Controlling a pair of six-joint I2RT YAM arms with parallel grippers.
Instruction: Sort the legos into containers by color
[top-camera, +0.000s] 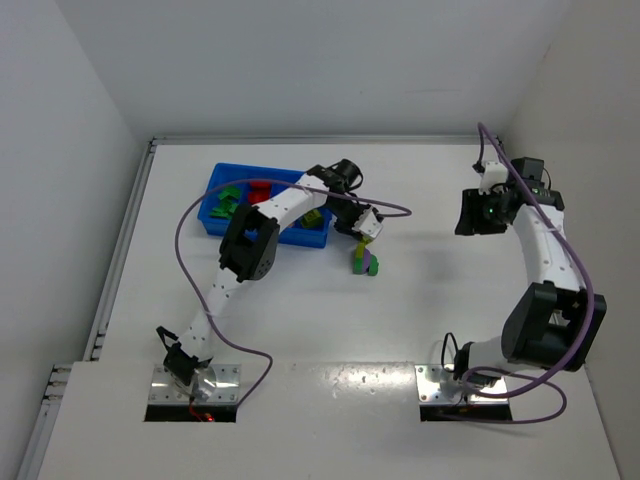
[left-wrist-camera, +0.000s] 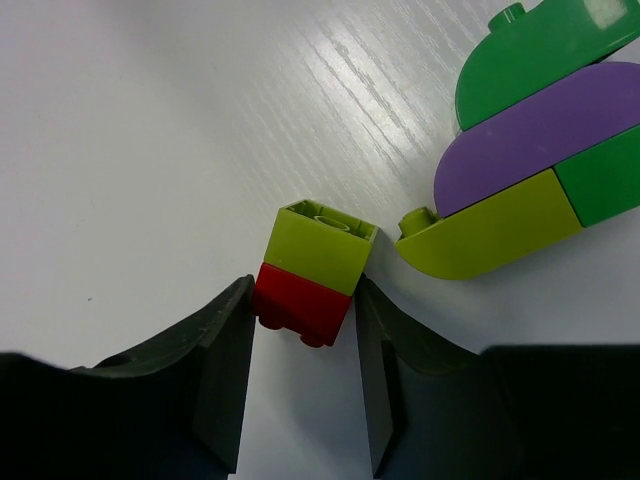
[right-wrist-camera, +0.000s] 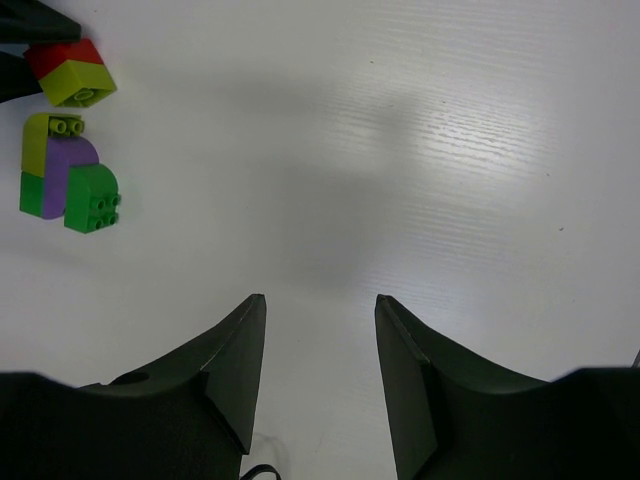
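Note:
A small stack, a red brick under a yellow-green one, lies on the white table. My left gripper is shut on it, one finger against each side of the red brick. Just to its right lies a clump of green, purple and yellow-green legos, apart from the fingers. From above, the left gripper sits right of the blue tray, with the clump below it. My right gripper is open with nothing in it, far to the right. It sees the stack and clump at its far left.
The tray's compartments hold green bricks, red bricks and yellow-green ones; my left arm crosses over the tray. A purple cable loops left of that arm. White walls close the table at the back and sides.

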